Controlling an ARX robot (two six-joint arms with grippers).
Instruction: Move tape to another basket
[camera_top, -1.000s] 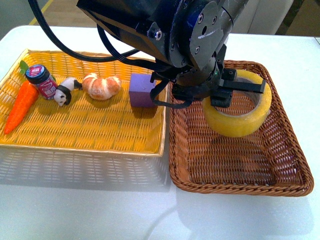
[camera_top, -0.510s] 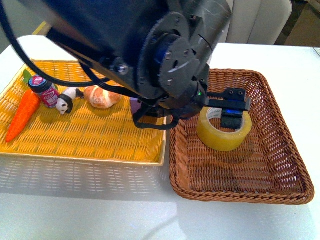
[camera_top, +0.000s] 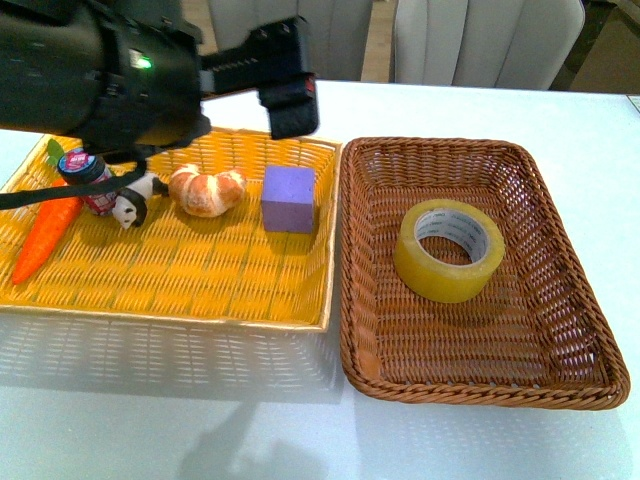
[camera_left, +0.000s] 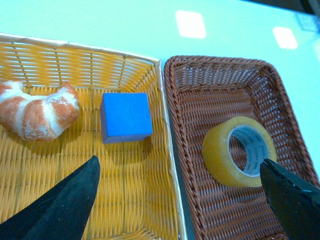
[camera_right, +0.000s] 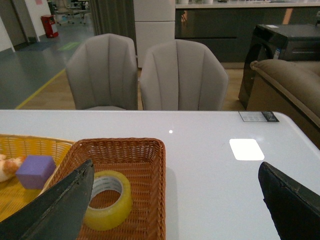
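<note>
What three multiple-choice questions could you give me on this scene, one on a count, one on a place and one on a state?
1. How many things lie in the yellow basket? A three, B five, C eight.
2. Where is the tape? A in the brown basket, B on the floor, C held in the air.
3. How is the left gripper? A shut on the tape, B shut on nothing, C open.

Answers: B, since a carrot, a jar, a toy animal, a bread roll and a purple block lie there; A, since the roll lies flat on the brown weave; C, since its fingers stand wide apart, holding nothing.
</note>
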